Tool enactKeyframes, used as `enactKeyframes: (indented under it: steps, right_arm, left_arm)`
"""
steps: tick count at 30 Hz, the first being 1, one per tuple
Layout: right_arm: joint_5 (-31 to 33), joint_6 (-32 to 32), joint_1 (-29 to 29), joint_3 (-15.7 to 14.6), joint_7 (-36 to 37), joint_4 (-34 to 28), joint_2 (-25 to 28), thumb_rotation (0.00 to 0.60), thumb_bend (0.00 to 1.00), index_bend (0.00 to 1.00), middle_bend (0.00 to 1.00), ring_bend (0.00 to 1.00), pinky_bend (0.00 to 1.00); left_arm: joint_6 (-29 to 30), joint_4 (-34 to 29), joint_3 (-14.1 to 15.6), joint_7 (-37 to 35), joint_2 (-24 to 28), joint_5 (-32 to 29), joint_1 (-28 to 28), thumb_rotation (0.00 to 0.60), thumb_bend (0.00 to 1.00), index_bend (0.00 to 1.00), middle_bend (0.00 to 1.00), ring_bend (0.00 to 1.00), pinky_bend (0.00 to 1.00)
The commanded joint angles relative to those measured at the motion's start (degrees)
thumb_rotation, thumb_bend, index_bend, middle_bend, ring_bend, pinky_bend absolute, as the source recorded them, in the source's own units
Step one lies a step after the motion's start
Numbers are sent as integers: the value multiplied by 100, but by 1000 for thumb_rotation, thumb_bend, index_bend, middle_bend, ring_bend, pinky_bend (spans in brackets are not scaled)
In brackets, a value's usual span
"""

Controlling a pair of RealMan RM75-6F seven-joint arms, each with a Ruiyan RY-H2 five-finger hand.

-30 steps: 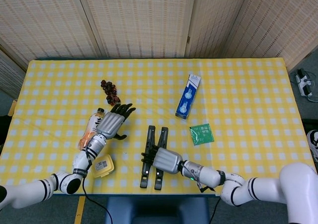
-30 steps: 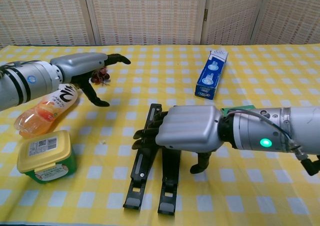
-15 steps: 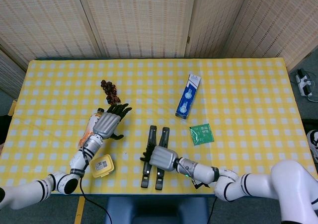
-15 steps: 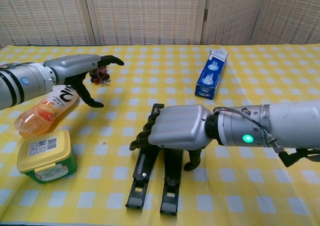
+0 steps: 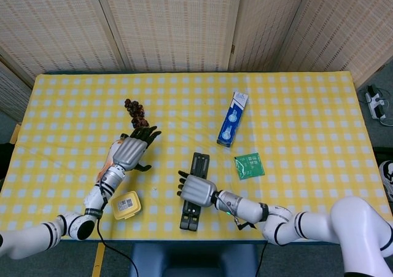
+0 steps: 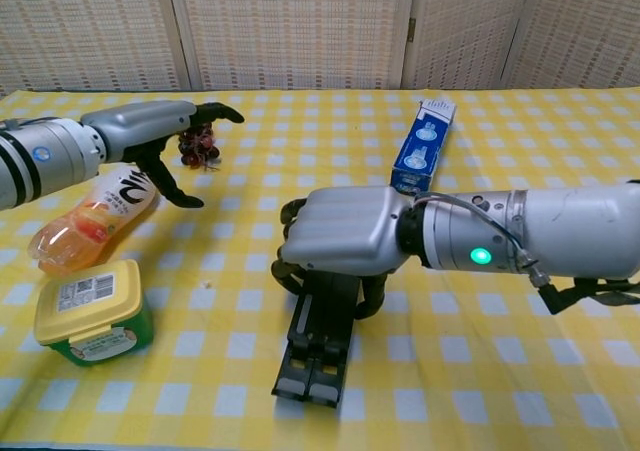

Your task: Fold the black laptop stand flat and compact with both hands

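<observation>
The black laptop stand [image 5: 193,194] [image 6: 318,343] lies on the yellow checked tablecloth near the front edge, its two bars pressed side by side into one narrow strip. My right hand [image 5: 196,191] [image 6: 345,233] grips it around the middle, fingers curled down both sides. My left hand [image 5: 132,149] [image 6: 165,131] hovers open to the left, above the orange bottle [image 5: 109,160] [image 6: 90,216], with fingers spread and nothing in it.
A yellow-lidded tub [image 5: 126,204] [image 6: 92,313] stands front left. Dark grapes [image 5: 136,111] [image 6: 198,149] lie beyond the left hand. A blue and white box [image 5: 232,118] [image 6: 424,151] and a green packet [image 5: 249,166] lie to the right of the stand.
The stand's two bars, apart a second ago, have come together under my right hand, which closed around them. My left hand drew back slightly to the left.
</observation>
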Motion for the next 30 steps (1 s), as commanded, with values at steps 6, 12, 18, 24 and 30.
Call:
enactKeyframes:
  steps: [6,12,18,24,30]
  right_arm:
    - [-455,277,227,-37,394,455,-184,600,235,588,491,306,112]
    - [-231,143,215,-6,179,388,-145,600,235,53,114,132,37]
    - [-27,761,-177,78,73,-89,205,600,236,0,43,129,36]
    - [172,1429,-653,126,4,-685,700,600,236,0,83,134,36]
    - [352,2955,-1755,67,-8,-1609,1620,600,235,89,219,204,48]
  left_arm:
    - [83,-26,-2,85,102,-3,39,600,223,0,0,0,0]
    - [220,-99,-30,128,183,-26,109,600,223,0,0,0,0]
    - [395,-337,-19,216,425,-7,228,600,223,0,0,0,0]
    - [599,-607,-38,319,707,-105,394,600,243,8,0,0,0]
    - [1536,-640,193,644,1081,244,934,600,262,74,7,0,0]
